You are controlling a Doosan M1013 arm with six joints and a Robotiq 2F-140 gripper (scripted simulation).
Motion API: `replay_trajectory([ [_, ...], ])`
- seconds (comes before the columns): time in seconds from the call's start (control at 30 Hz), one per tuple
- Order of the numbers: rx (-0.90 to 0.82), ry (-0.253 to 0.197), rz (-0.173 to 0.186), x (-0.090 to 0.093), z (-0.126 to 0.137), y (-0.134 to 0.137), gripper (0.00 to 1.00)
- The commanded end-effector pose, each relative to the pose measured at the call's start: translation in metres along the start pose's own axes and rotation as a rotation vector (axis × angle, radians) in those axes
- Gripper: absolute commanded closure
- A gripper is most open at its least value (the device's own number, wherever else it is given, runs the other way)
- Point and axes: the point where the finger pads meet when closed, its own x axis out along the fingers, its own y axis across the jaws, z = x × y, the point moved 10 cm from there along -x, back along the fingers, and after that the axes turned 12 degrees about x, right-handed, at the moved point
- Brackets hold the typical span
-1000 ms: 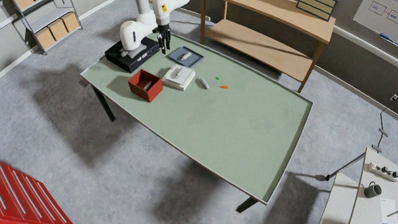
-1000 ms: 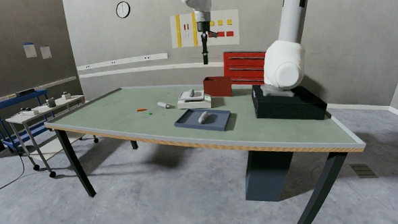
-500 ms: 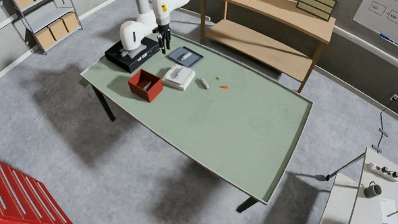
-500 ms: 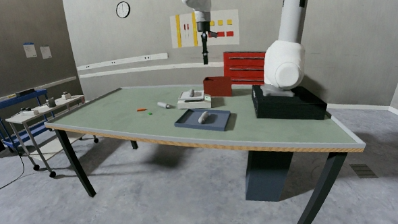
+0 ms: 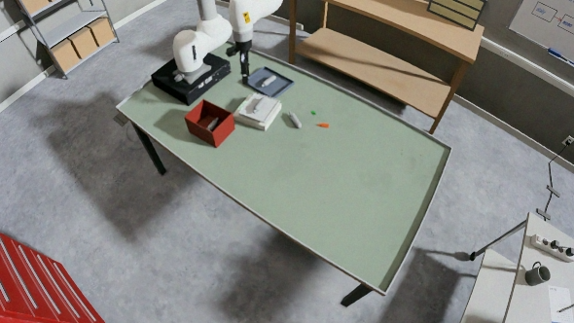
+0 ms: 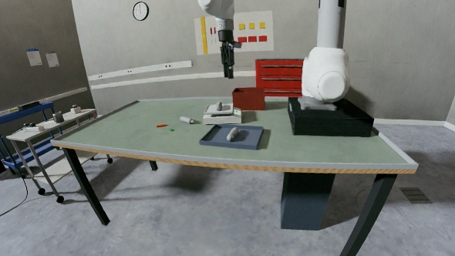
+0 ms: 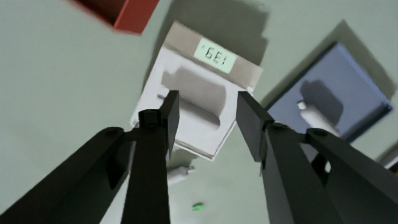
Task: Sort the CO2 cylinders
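My gripper [image 5: 244,73] hangs high above the table between the blue tray [image 5: 271,84] and the white scale [image 5: 258,111]. Its fingers stand apart with nothing between them. One grey cylinder [image 5: 258,103] [image 7: 195,107] lies on the scale, whose lit display [image 7: 216,56] I cannot read for certain. A second cylinder [image 5: 268,81] lies flat in the tray [image 7: 332,97]. A third cylinder [image 5: 212,124] lies inside the red scrap bin [image 5: 209,122]. Another cylinder [image 5: 294,120] lies loose on the table, right of the scale.
The arm's black base [image 5: 191,77] stands at the table's back left corner, behind the bin. A small green piece [image 5: 313,112] and a small orange piece [image 5: 323,125] lie on the table past the loose cylinder. A wooden bench [image 5: 389,53] stands behind the table.
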Motion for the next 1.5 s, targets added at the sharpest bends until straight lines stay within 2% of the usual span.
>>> replay_trajectory([
  [0.0,-0.279,-0.009,0.009,0.023,0.030,-0.009,0.60],
  [0.03,-0.337,-0.009,0.006,0.028,0.036,-0.010,0.60],
  [0.1,-0.337,-0.009,0.006,0.028,0.036,-0.010,0.60],
  [0.13,-0.506,-0.009,0.004,0.033,0.041,-0.011,0.60],
  [0.3,-0.760,-0.007,-0.003,0.049,0.059,-0.014,0.60],
  [0.5,-1.094,-0.022,0.014,0.052,0.061,-0.016,0.60],
  [0.7,-1.096,-0.023,0.014,0.054,0.061,-0.016,0.60],
  [0.87,-1.096,-0.023,0.014,0.064,0.061,-0.016,0.60],
  [1.17,-1.096,-0.023,0.014,0.098,0.062,-0.015,0.60],
  [1.23,-1.096,-0.023,0.014,0.098,0.062,-0.015,0.60],
  [1.47,-1.096,-0.023,0.014,0.129,0.062,-0.015,0.60],
])
